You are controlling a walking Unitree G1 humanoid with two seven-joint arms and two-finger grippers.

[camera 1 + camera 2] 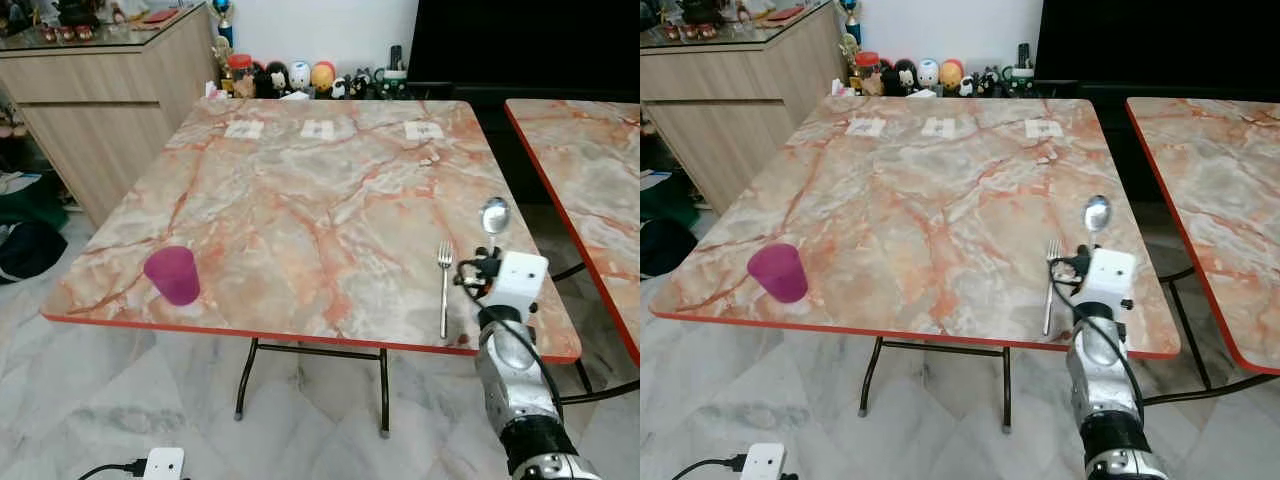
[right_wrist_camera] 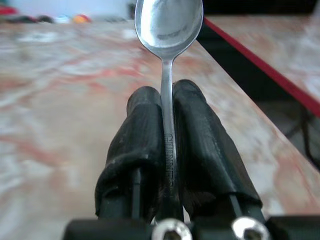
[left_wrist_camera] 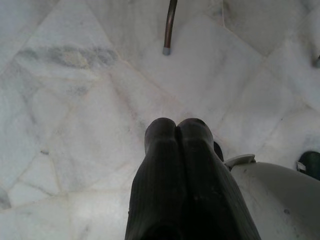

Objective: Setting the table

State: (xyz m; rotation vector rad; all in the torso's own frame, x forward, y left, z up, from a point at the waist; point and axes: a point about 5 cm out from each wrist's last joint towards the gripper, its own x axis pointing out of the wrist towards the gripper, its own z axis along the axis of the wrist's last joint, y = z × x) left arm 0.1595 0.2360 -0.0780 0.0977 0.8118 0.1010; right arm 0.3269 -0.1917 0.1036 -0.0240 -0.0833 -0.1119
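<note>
Silver spoon [image 2: 169,30] is clamped by its handle between the right gripper [image 2: 168,107] fingers, which are closed tight on it w/ the bowl sticking out past the tips. Seen from the head cam, the spoon bowl [image 1: 495,214] sits over the table's right edge area, above the marble-pattern top, w/ the right arm [image 1: 515,380] reaching up from below at the near right corner. The spoon is held clear of the tabletop.

Fork [image 1: 444,288] lies flat on the table just to the left of the gripper, tines pointing away from the robot, handle toward the near edge. Purple cup [image 1: 173,274] stands upright near the near left corner, well apart from the fork & spoon.

Table [image 1: 300,200] has a pink/orange marble-look top w/ a red rim & dark metal legs. Three small white square items [image 1: 318,129] sit in a row near the far edge. Second table [image 1: 590,170] w/ the same top stands to the right, apart by a gap.

Left gripper [image 3: 176,131] hangs low over the pale marble floor [image 3: 75,100], fingers pressed together, holding nothing; a table leg foot [image 3: 167,50] is near it.

Behind the table: small figurines [image 1: 300,76] along the wall, a wood cabinet [image 1: 100,90] at far left, a dark screen [image 1: 530,40] at far right. White camera mount of the left arm above the floor.
</note>
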